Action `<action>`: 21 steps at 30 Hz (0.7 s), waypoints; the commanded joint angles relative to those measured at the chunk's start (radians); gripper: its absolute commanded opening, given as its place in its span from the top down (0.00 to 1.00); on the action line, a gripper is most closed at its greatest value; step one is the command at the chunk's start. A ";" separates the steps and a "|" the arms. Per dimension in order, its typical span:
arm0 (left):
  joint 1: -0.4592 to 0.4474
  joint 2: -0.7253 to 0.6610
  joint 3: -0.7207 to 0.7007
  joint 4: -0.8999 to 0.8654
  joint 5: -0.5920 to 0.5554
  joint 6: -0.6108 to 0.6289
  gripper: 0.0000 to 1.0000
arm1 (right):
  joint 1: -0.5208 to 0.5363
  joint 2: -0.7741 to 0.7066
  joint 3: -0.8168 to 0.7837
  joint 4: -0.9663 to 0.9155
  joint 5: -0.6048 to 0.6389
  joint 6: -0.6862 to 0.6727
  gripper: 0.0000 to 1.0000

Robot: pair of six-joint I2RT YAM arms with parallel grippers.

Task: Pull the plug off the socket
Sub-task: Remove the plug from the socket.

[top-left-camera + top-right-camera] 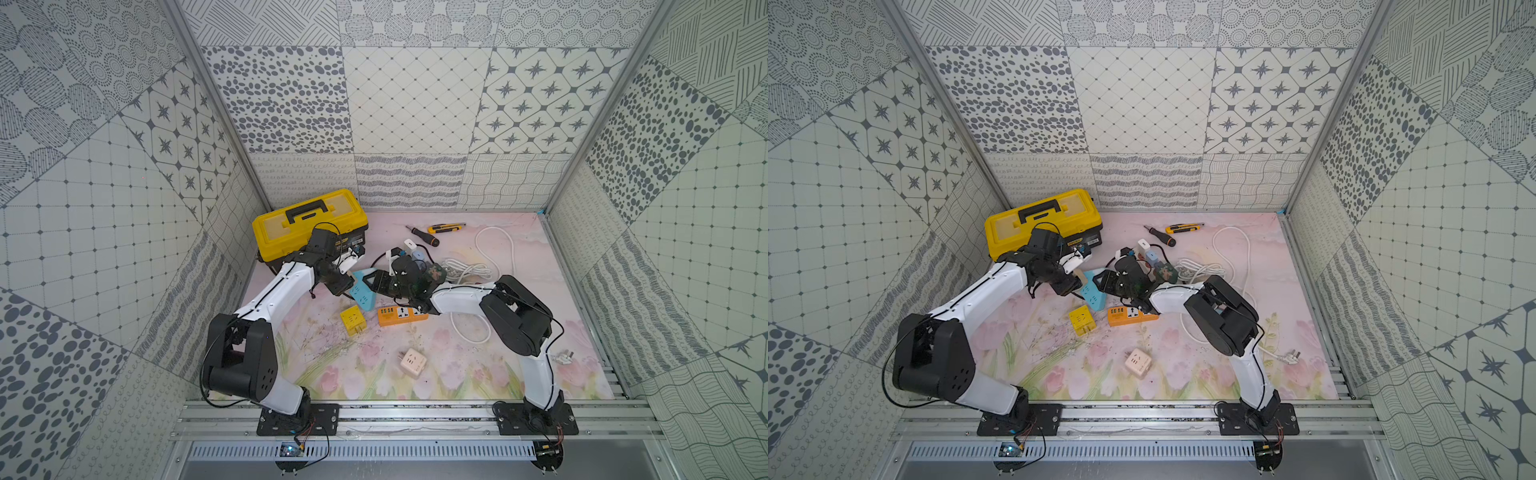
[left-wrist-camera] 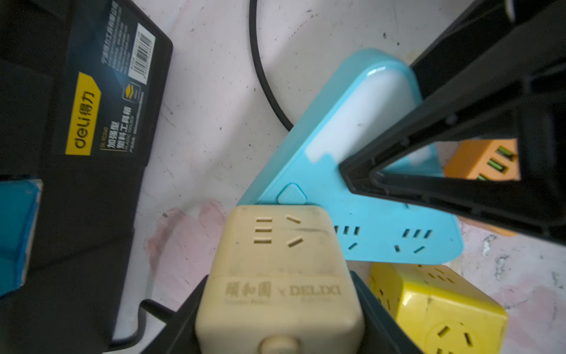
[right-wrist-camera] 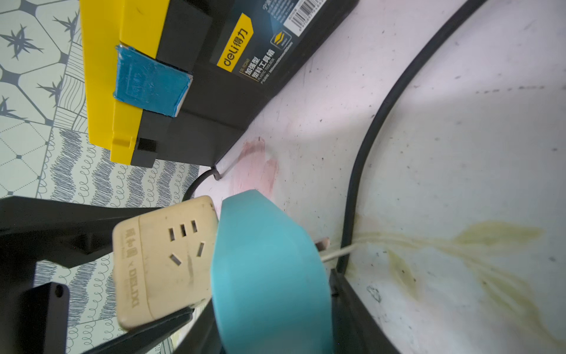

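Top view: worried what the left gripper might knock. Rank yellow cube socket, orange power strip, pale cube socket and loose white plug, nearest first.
From the left gripper:
1. yellow cube socket, close, toward the bases.
2. orange power strip, to its right.
3. pale cube socket, mat's front middle.
4. white plug, far right edge.

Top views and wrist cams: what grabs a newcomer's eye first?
Centre stage, the left gripper clamps a beige cube adapter set against a blue power strip that the right gripper holds. At the back left sits a bright yellow toolbox.
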 commanded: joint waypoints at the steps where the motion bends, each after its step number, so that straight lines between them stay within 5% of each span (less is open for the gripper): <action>1: 0.069 -0.025 0.029 -0.028 0.710 -0.183 1.00 | -0.042 0.109 -0.036 -0.242 0.239 -0.013 1.00; 5: -0.143 -0.007 0.063 -0.208 0.300 0.129 1.00 | -0.048 0.107 -0.018 -0.280 0.255 0.002 1.00; 7: -0.177 0.013 0.059 -0.216 0.229 0.158 1.00 | -0.049 0.109 -0.002 -0.291 0.255 0.002 1.00; 10: -0.137 0.016 0.079 -0.201 0.298 0.075 1.00 | -0.050 0.112 0.010 -0.311 0.266 0.002 1.00; 12: -0.042 0.014 0.101 -0.180 0.531 -0.026 1.00 | -0.050 0.110 0.000 -0.307 0.274 0.003 1.00; 14: 0.003 -0.014 0.079 -0.111 0.628 -0.096 1.00 | -0.052 0.107 -0.015 -0.280 0.270 -0.003 1.00; 19: -0.063 -0.071 0.013 -0.107 0.432 0.041 1.00 | -0.051 0.109 -0.010 -0.270 0.255 -0.006 1.00; 21: -0.055 -0.088 0.001 -0.138 0.436 0.070 1.00 | -0.051 0.107 -0.007 -0.277 0.257 -0.010 1.00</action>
